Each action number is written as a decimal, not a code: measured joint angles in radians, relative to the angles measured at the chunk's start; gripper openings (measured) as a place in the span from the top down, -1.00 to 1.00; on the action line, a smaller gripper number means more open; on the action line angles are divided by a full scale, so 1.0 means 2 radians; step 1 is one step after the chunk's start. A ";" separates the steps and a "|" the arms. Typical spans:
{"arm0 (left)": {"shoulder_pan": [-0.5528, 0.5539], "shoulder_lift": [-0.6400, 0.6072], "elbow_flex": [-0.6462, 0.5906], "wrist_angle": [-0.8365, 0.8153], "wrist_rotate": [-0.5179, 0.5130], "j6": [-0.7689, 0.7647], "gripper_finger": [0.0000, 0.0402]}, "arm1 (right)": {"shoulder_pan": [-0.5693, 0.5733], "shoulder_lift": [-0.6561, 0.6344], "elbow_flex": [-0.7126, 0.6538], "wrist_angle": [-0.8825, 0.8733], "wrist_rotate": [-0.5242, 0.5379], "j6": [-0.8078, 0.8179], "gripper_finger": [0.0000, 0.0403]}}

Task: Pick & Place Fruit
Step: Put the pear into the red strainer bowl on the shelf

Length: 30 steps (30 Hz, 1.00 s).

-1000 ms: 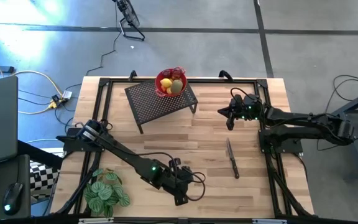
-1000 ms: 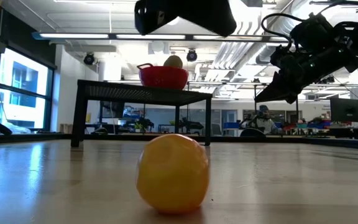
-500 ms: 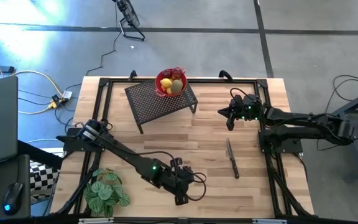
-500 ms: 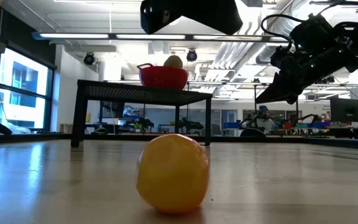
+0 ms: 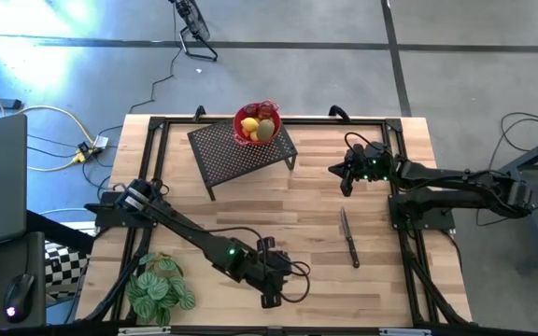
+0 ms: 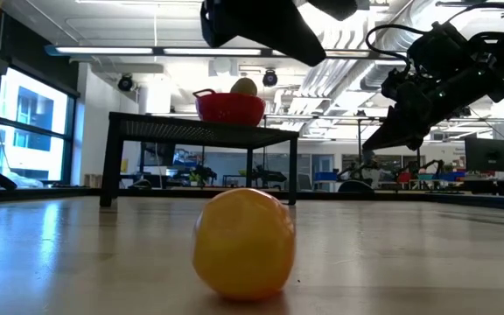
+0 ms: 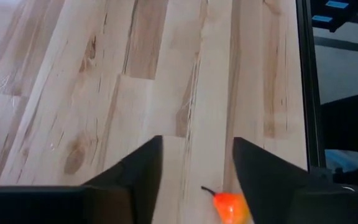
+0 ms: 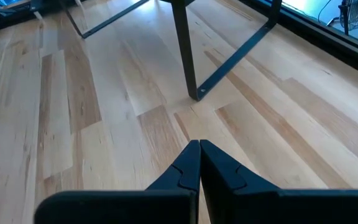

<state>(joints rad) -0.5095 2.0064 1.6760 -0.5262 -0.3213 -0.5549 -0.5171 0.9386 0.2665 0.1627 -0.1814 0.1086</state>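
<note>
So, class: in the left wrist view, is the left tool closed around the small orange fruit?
No: the left tool stands open, and the small orange fruit lies on the table ungripped.

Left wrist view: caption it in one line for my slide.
Left gripper open above the bare wooden table, a small orange fruit lying on the boards between its dark fingers.

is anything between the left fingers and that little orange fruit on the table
Nothing visible. In the left wrist view the left fingers stand apart over bare wood, and the orange fruit lies on the table beside one finger, partly hidden by it.
</note>
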 joint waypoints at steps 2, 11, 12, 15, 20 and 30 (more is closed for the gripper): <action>0.000 0.000 0.000 0.000 0.004 -0.001 -0.04 | 0.000 0.000 0.000 0.000 0.000 0.000 0.99; 0.000 0.000 0.000 0.005 0.023 0.000 -0.18 | 0.000 0.000 0.000 0.000 0.000 0.000 0.99; 0.000 0.000 0.000 0.005 0.023 0.000 -0.18 | 0.000 0.000 0.000 0.001 0.000 0.000 0.99; 0.000 0.000 0.000 0.005 0.023 -0.001 -0.18 | 0.000 0.000 0.000 0.001 0.000 0.000 0.99; 0.000 0.000 0.000 0.008 0.040 -0.002 -0.18 | 0.000 0.000 0.000 0.001 0.000 0.000 0.99; -0.007 0.005 -0.001 -0.001 0.092 -0.066 -0.18 | 0.000 0.000 0.000 0.002 0.000 0.000 0.99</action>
<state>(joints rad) -0.5237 2.0169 1.6749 -0.5286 -0.1363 -0.6865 -0.5170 0.9386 0.2661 0.1658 -0.1814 0.1089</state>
